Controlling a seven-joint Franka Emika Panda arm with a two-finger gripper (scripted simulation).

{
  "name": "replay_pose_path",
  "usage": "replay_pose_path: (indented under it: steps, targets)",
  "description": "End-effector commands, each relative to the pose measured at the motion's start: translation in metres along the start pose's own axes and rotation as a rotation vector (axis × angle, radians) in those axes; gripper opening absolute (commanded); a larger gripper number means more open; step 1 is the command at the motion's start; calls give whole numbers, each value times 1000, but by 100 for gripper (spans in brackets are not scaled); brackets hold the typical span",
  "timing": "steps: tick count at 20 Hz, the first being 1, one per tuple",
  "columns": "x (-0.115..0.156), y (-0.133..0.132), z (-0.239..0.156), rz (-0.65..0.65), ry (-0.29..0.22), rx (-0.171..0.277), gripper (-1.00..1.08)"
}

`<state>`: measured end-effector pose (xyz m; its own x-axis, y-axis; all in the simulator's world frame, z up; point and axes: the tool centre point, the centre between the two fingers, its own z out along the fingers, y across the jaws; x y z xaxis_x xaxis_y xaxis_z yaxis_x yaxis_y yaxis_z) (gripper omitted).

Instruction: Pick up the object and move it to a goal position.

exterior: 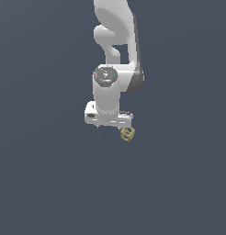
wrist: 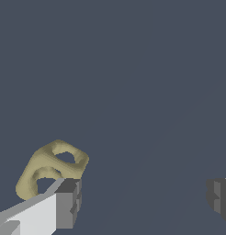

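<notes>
Gripper [exterior: 110,123] wide open, nothing held; object [exterior: 127,134] lies outside the jaws.

Exterior view: the white arm [exterior: 114,55] hangs down over a plain dark grey floor [exterior: 41,183], and the small olive-tan lattice frame sits just below the hand's end on that view's right. Wrist view: the two grey fingertips [wrist: 69,203] stand far apart with bare floor [wrist: 133,69] between them. The object [wrist: 53,167] sits tilted just behind the outer side of one fingertip, partly hidden by it, not in the gap. Whether it touches that finger cannot be told. No containers appear in either view.
</notes>
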<state>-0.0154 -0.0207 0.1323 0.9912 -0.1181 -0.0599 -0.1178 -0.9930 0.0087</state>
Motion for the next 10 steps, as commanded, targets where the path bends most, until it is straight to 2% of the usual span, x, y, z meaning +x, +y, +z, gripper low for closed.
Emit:
replay_pose_path:
  steps: [1, 10]
  targets:
    - [-1, -7, 3, 30, 3, 0, 100]
    - [-10, -39, 17, 192, 22, 5, 100]
